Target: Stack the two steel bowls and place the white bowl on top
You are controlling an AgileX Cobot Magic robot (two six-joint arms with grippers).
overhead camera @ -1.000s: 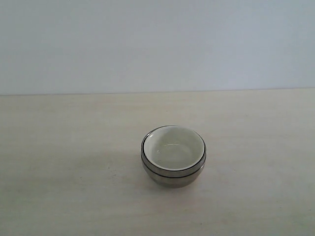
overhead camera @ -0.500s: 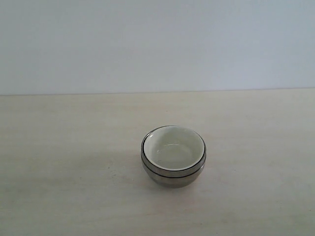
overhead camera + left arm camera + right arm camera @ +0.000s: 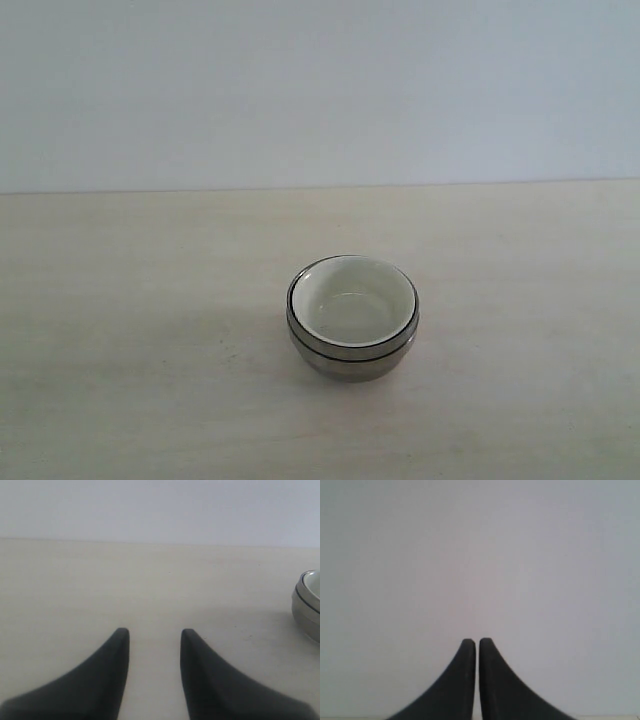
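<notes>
On table [image 3: 150, 300], white bowl [image 3: 352, 300] — inside steel bowls [image 3: 350, 362]

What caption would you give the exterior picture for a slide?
White bowl nested in the shiny steel bowls on a pale table before a plain wall.

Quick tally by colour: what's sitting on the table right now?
White bowl: 1
Steel bowls: 2, nested, going by the two metal tiers showing under the white one
Total: 3
</notes>
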